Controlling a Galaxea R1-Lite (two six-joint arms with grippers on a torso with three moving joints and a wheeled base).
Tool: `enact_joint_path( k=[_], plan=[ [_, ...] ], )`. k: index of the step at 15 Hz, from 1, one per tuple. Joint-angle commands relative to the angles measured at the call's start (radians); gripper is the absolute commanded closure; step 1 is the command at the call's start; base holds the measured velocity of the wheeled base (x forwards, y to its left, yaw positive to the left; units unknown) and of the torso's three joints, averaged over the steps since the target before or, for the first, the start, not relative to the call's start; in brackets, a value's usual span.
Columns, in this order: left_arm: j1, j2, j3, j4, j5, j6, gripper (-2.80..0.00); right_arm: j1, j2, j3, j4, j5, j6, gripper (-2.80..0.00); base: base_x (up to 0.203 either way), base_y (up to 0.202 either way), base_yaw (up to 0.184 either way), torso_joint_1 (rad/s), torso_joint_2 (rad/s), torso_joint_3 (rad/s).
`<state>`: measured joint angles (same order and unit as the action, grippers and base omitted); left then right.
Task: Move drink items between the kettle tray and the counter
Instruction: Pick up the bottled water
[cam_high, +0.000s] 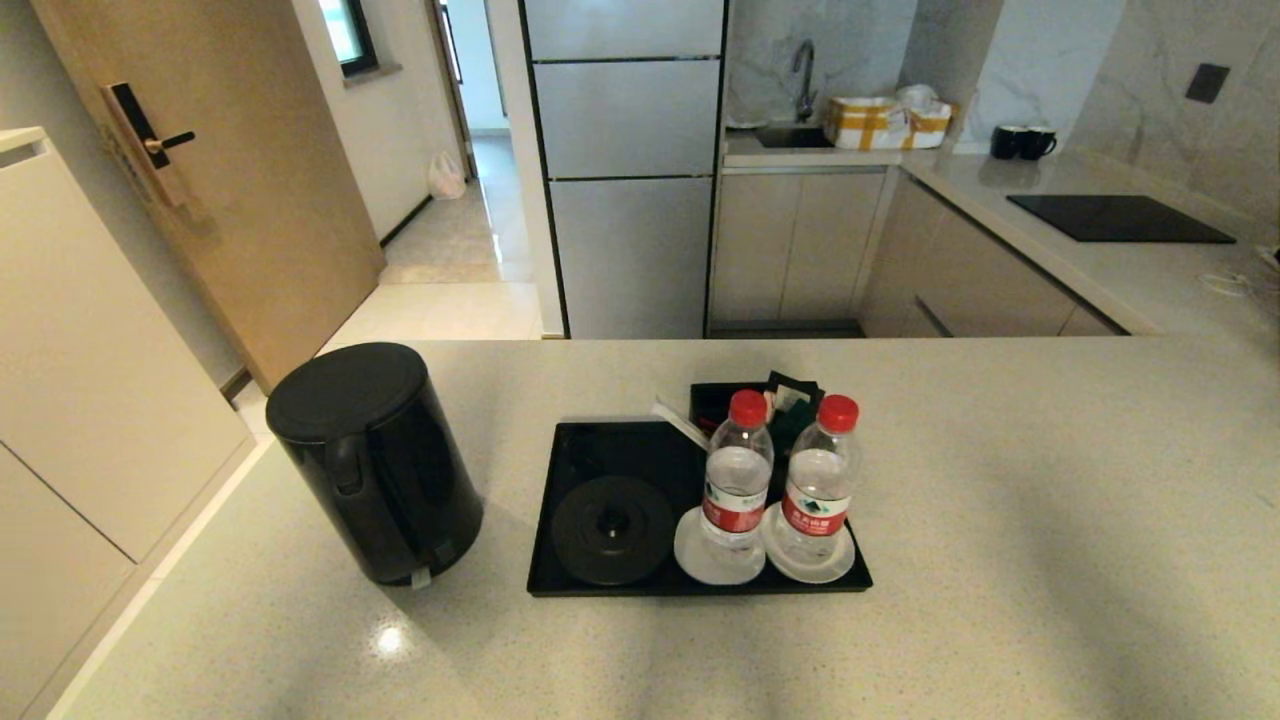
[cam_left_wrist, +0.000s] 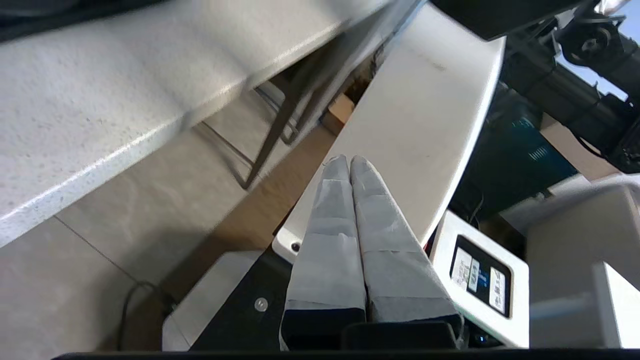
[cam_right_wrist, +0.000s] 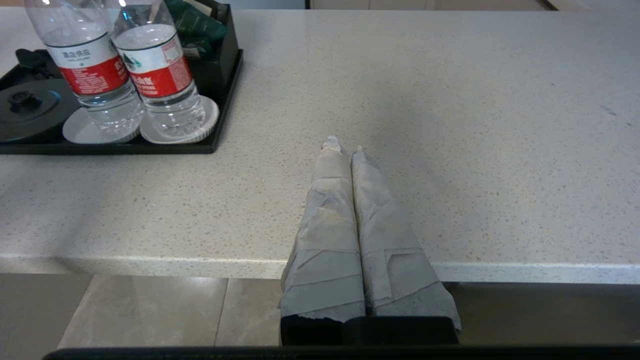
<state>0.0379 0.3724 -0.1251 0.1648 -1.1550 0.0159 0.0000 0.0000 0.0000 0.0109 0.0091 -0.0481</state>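
Counter (cam_high: 1000, 500) holds kettle (cam_high: 375, 460) beyond closed fingers (cam_right_wrist: 345, 150).

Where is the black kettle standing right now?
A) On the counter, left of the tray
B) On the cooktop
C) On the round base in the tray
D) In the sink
A: the kettle stands on the counter left of the tray, and the round base in the tray is bare.
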Motion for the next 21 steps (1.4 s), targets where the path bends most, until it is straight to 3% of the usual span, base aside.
enact_joint_path(
  k=[1,3,4,6,10,11,14,16,18,21],
  plan=[
    [-0.002,-0.146,-0.019,0.036,0.02,-0.05,0.0,0.0,0.0,0.0,0.0,0.003,-0.005,0.0,0.0,0.0,0.0,0.0,0.0,0.0],
    [-0.009,-0.175,-0.028,0.048,0.19,-0.065,0.0,0.0,0.0,0.0,0.0,-0.003,0.002,0.0,0.0,0.0,0.0,0.0,0.0,0.0],
    [-0.012,-0.186,-0.03,0.047,0.311,-0.063,0.0,0.0,0.0,0.0,0.0,-0.003,0.001,0.0,0.0,0.0,0.0,0.0,0.0,0.0],
    [-0.021,-0.248,-0.032,0.052,0.467,-0.055,0.0,0.0,-0.002,0.0,-0.011,-0.005,-0.003,0.0,0.0,0.0,0.0,0.0,0.0,0.0],
    [-0.029,-0.359,0.02,0.005,1.111,-0.007,0.0,0.001,0.066,-0.12,0.02,0.022,0.013,0.0,0.0,0.0,0.0,0.0,0.0,0.0],
    [-0.029,-0.365,0.048,-0.047,1.17,0.014,0.0,0.002,0.145,-0.203,0.026,0.036,0.021,0.0,0.0,0.0,0.0,0.0,0.0,0.0],
    [-0.03,-0.371,0.071,-0.094,1.164,0.007,0.0,0.005,0.542,-0.42,0.041,0.068,0.051,0.0,0.0,0.0,0.0,0.0,0.0,0.0],
    [-0.03,-0.371,0.091,-0.093,1.157,0.046,0.0,0.026,0.81,-0.502,0.045,0.103,0.065,0.0,0.0,0.0,0.0,0.0,0.0,0.0],
    [-0.03,-0.372,0.105,-0.113,1.133,0.1,0.0,0.094,1.069,-0.553,0.049,0.134,0.072,0.0,0.0,0.0,0.0,0.0,0.0,0.0],
    [-0.03,-0.372,0.111,-0.117,1.143,0.069,0.0,0.217,1.353,-0.618,0.039,0.15,0.084,0.0,0.0,0.0,0.0,0.0,0.0,0.0]
  ],
)
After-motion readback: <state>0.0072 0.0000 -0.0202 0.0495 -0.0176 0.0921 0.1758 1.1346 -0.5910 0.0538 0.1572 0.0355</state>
